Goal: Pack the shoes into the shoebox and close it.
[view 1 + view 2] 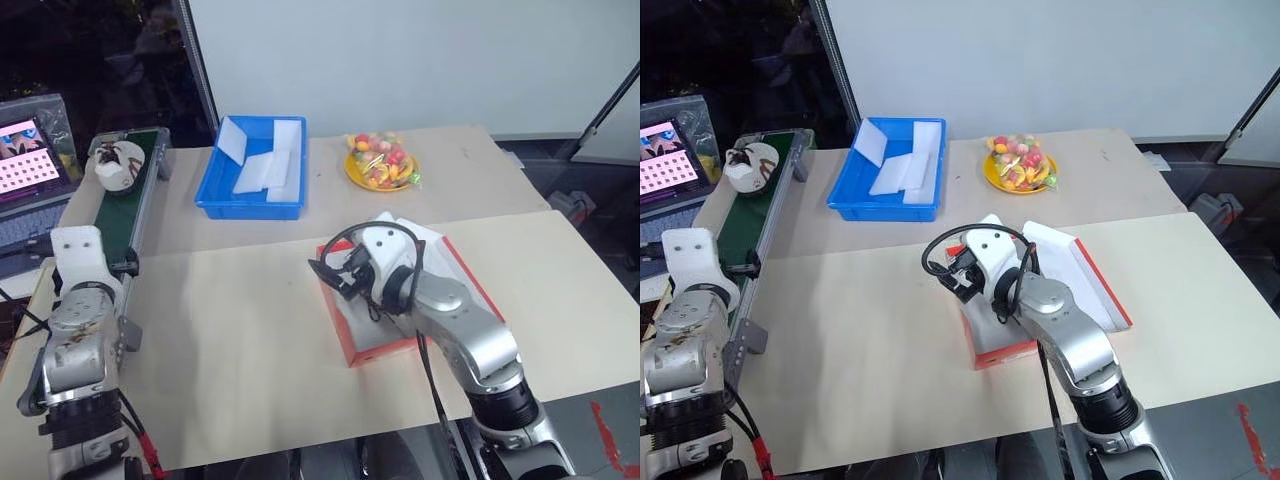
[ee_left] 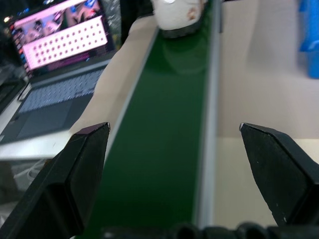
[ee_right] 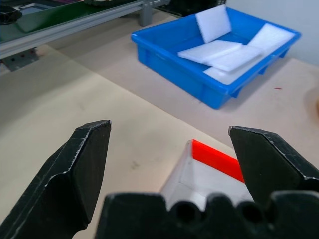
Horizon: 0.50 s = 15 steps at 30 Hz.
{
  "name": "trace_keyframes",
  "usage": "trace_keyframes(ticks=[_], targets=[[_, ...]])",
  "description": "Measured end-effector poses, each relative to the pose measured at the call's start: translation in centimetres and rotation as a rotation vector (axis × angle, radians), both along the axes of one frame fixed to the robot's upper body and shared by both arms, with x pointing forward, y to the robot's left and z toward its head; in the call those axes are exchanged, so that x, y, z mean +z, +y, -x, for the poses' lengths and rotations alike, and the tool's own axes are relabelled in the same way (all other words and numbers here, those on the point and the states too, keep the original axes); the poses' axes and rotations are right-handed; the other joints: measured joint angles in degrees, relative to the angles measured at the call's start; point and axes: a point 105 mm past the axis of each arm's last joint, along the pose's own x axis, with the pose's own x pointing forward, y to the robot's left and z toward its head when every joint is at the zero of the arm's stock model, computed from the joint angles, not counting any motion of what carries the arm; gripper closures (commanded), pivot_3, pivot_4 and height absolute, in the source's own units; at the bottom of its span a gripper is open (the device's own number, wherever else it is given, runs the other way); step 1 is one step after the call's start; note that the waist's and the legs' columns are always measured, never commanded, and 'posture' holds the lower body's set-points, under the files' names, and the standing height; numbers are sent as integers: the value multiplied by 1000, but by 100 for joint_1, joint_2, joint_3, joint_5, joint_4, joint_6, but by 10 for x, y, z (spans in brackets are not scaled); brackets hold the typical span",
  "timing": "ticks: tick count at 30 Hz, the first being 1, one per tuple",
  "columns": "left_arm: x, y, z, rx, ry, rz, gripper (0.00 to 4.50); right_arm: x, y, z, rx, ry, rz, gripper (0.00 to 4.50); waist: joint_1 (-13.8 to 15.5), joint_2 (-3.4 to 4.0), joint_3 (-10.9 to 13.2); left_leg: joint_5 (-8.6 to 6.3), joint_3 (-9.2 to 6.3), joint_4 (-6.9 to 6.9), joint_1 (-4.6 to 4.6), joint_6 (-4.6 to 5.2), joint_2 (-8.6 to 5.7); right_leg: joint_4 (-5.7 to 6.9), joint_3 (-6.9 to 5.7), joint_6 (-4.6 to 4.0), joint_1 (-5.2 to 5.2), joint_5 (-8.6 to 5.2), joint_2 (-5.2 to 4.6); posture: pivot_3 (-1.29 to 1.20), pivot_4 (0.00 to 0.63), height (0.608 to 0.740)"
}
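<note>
Left eye view: at 9 o'clock sits the left gripper (image 1: 128,262), beside the near end of the conveyor belt (image 1: 120,205). One of the shoes (image 1: 115,165) rests on the belt's far end at 10 o'clock, well apart from the shoebox (image 1: 360,340). The shoebox lies open at centre on the table (image 1: 230,340), lid folded back toward 3 o'clock. The right gripper (image 1: 335,272) hovers over its far-left corner and hides most of the interior, so whether a shoe is already inside cannot be told. Judgement: at least one shoe is left to pack, and the closing step is not yet done.

Right eye view: the blue tray (image 1: 855,195) of white slabs (image 1: 902,170) at 11 o'clock and the fruit plate (image 1: 1020,165) at 12 o'clock stand well clear of the shoebox. Bare tabletop between belt and box gives open room for a carry.

Left wrist view: both fingers (image 2: 75,179) are spread wide, released, holding nothing. The green belt runs straight ahead to the shoe at 12 o'clock. Its raised metal side rails are the edges to clear.

Right wrist view: fingers (image 3: 79,169) are spread and empty above the box's red rim and white inner wall at 5 o'clock; the tray lies ahead at 1 o'clock.
</note>
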Motion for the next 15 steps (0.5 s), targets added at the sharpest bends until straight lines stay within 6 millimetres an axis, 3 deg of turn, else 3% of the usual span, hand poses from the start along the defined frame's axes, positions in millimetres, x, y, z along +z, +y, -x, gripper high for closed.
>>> trace_keyframes(ticks=[7,15], targets=[[6,0,-4,-7,-13,18,0,1,0,-1,-10,-7,1,67,-2,-1,0,0,0,0,1,0,0,0,1,0,0,0,-1,0,150,724],[-3,6,-3,9,18,30,0,1,-1,-2,-20,-14,9,67,-22,-1,-1,0,1,-4,1,0,0,0,1,0,-1,0,0,0,150,724]])
